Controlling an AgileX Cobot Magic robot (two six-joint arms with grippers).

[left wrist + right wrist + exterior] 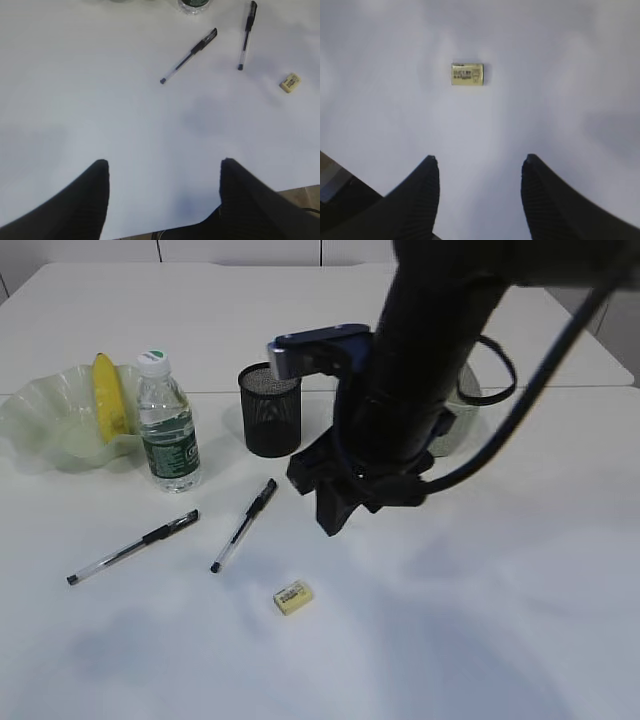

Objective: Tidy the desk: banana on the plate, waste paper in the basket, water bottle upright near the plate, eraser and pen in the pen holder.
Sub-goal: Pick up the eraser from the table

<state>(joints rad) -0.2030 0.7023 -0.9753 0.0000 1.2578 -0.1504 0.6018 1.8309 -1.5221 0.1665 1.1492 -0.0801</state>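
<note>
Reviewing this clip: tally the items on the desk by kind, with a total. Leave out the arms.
Banana: 1
Plate: 1
Water bottle: 1
Pen holder: 1
Pens: 2
Eraser: 1
Basket, mostly hidden behind the arm: 1
Total: 8

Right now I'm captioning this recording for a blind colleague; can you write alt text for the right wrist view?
A small pale yellow eraser with a printed label lies flat on the white desk, ahead of the right end effector. The two dark fingers stand apart at the bottom of the view, empty, with bare desk between them.
</note>
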